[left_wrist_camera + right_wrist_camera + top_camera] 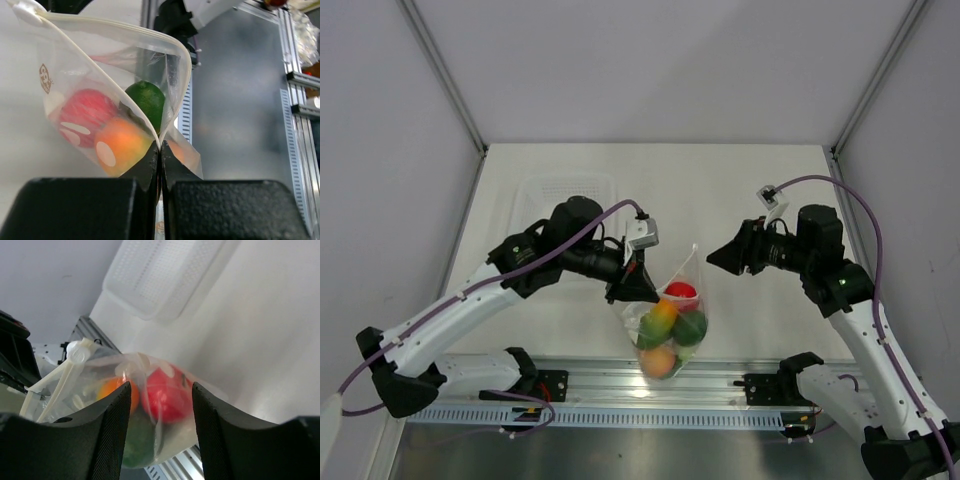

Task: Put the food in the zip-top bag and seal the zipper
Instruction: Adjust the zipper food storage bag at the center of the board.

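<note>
From above, you see a white table [770, 200] boxed in by pale walls [380, 150]. A metal rail [620, 385] runs along its near edge, and a white tray [545, 190] sits at the far left. Your left gripper [650, 290] holds the bag [672, 315] by its top edge, over the table's near edge between the arms. The food [665, 330] is bunched in the bag's bottom: red on top, mango and green below, peach lowest. Your right gripper [718, 258] hangs to the bag's right, apart from it.

At the left wrist, the fingers [75, 210] are pressed together with the bag's film pinched between the tips. The zipper [110, 27] runs as a pale strip along the top edge and bends down to the pinch. You cannot tell whether it is sealed. Red, orange and green pieces press against the crinkly clear film.

At the right wrist, the fingers [112, 435] stand spread with nothing gripped. The bag lies beyond them and the tray farther off.
</note>
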`<state>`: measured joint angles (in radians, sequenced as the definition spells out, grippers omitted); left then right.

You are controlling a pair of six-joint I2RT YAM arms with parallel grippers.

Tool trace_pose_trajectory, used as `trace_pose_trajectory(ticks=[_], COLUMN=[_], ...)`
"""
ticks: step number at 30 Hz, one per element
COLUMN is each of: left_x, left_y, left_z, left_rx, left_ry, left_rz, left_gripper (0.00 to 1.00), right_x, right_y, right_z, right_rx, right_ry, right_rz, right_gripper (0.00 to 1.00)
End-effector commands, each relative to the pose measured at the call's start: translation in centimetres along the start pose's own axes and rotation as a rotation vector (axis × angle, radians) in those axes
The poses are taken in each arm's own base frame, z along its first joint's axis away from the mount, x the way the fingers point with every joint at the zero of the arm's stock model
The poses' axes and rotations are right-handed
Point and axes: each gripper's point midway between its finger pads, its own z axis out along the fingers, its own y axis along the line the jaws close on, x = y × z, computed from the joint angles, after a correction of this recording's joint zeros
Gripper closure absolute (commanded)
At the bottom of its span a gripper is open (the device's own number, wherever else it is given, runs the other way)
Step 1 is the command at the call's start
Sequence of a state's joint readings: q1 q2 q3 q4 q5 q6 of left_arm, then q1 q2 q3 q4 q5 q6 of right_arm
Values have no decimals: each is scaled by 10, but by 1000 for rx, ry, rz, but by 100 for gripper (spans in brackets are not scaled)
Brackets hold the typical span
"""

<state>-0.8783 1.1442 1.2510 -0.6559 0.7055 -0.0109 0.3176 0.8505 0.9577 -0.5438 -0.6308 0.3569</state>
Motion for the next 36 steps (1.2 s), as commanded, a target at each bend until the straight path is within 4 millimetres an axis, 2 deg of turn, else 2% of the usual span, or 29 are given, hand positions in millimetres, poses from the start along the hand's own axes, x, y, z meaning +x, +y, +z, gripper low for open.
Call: trace_pose_trajectory(ticks=[1, 5, 9, 10, 11, 15, 20, 25, 30, 33, 36], left_x=[-16, -15, -16, -17, -16, -18, -17, -17, -16, -16, -15], left_y=[-41, -62, -79, -83, -86, -98, -105, -113, -118, -120, -120], left_z=[-24, -35, -46, -48, -50, -58, -63, -68, -70, -70, -69], left_rx=[138, 213, 269, 279, 296, 333, 362, 390, 418, 434, 442], left_ry=[-51, -64, -94, -100, -103, -120, -125, -134, -125, -124, -124], left_rz=[112, 122, 143, 147, 148, 164, 173, 182, 160, 157, 155], left_gripper=[99, 99, 99, 99, 99, 99, 99, 99, 99, 99, 99], right_x=[-9, -5, 3, 3, 9, 22, 23, 18, 20, 26, 24], right_y=[36, 57, 86, 99, 105, 122, 134, 127, 140, 145, 151], right_z=[-9, -17, -32, -40, -41, -39, -29, -18, -26, -25, -24], right_rx=[-197, -319, -494, -580, -616, -691, -720, -704, -841, -903, -928], right_ry=[-19, -13, -9, -10, 19, 82, 84, 41, 10, 44, 39], right_rz=[-104, -145, -178, -221, -188, -233, -282, -347, -424, -432, -448], right_gripper=[46, 45, 41, 41, 40, 39, 38, 35, 32, 32, 32])
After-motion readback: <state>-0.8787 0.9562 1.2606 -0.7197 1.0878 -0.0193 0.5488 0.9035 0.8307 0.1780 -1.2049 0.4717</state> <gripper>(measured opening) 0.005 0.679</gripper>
